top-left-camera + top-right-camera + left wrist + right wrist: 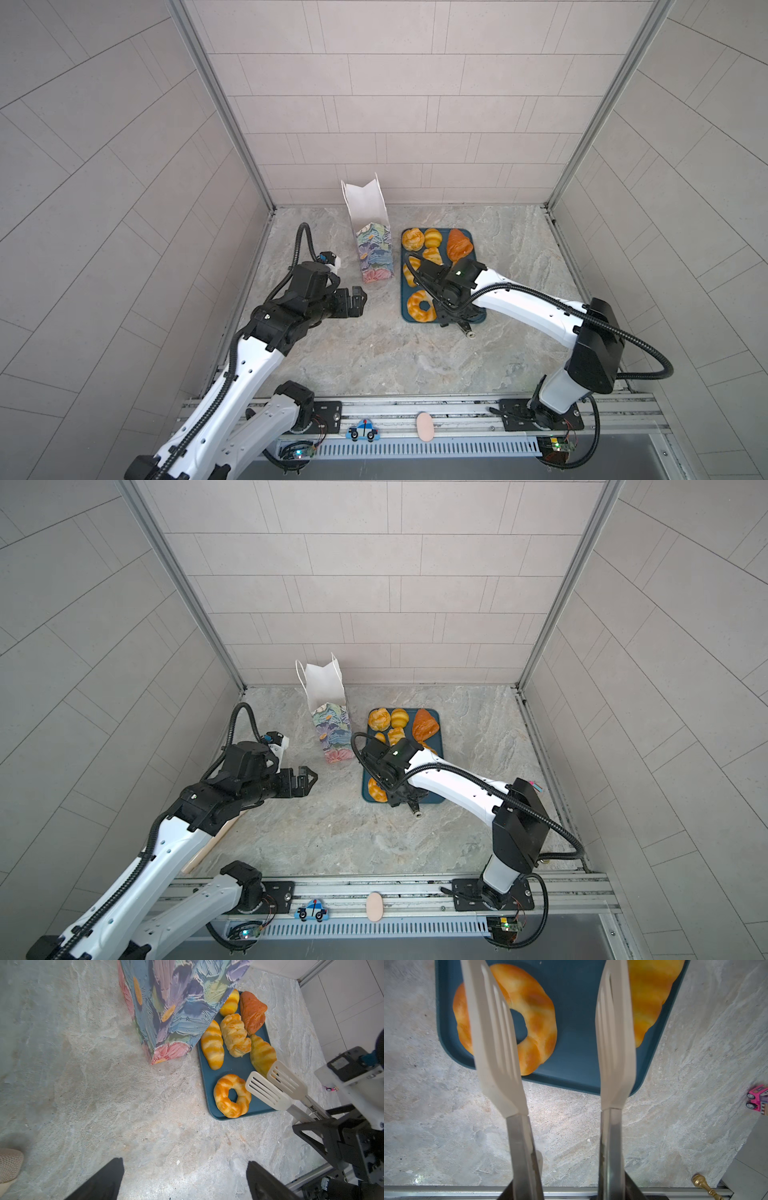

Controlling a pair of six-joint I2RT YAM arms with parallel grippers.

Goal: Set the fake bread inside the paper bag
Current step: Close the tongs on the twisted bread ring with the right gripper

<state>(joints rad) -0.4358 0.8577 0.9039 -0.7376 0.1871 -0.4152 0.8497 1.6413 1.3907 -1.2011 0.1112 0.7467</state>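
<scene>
Several glossy golden pieces of fake bread lie on a dark teal tray [478,316]: a braided ring [420,306] [232,1095], striped croissants [212,1044], small rolls [412,239] and a darker orange-brown piece [459,244]. The paper bag [371,245] [330,725] stands upright and open just left of the tray. My right gripper [455,318] [571,1190] is shut on white slotted tongs [496,1064] [268,1091]. Their blades stand apart over the tray's near end, one above the ring and one beside a croissant [648,1001]. My left gripper [360,302] [185,1161] hangs open and empty over the table, left of the bag.
Tiled walls close in the marble table [374,357] on three sides. A pink toy car [757,1099] and a brass piece [702,1182] lie near the right edge. A wooden stick [212,845] lies under my left arm. A toy police car [362,431] sits on the front rail.
</scene>
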